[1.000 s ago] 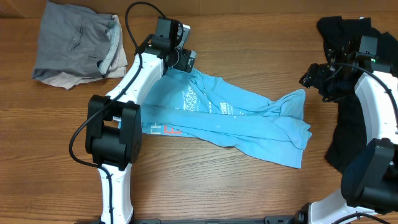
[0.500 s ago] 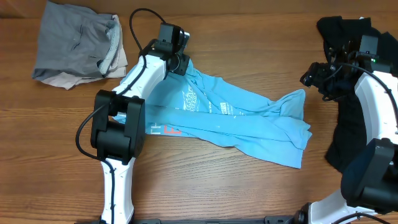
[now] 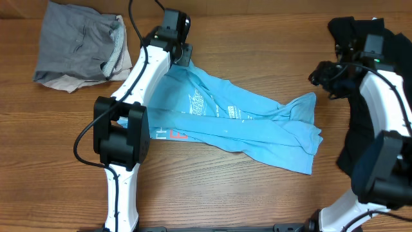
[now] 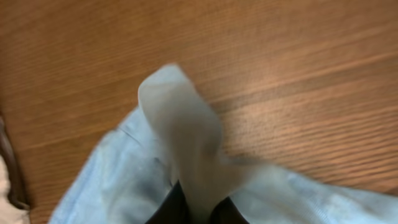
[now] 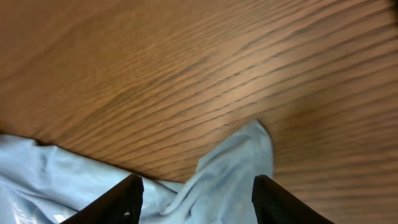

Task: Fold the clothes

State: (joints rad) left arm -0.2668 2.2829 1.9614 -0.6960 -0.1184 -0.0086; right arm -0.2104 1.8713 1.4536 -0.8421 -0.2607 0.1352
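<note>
From overhead, the light blue T-shirt (image 3: pixel 244 125) lies rumpled and slantwise across the middle of the tabletop (image 3: pixel 212 200). Grey and beige pieces (image 3: pixel 80 45) sit heaped at the far left corner and a black garment (image 3: pixel 357 138) lies under the right arm, both apparently set aside. The left end effector (image 3: pixel 183 59) sits at the shirt's upper-left corner, and the right end effector (image 3: pixel 320 76) hangs just beside its right end. This looks like a two-corner pickup meant to stretch the cloth flat before any fold. The left wrist view shows that end effector clamped on a raised pleat of blue fabric, pulled up off the wood. In the right wrist view the fingers (image 5: pixel 132 193) stand apart, hovering above a loose blue corner without yet gripping it, so that side likely needs closing.
</note>
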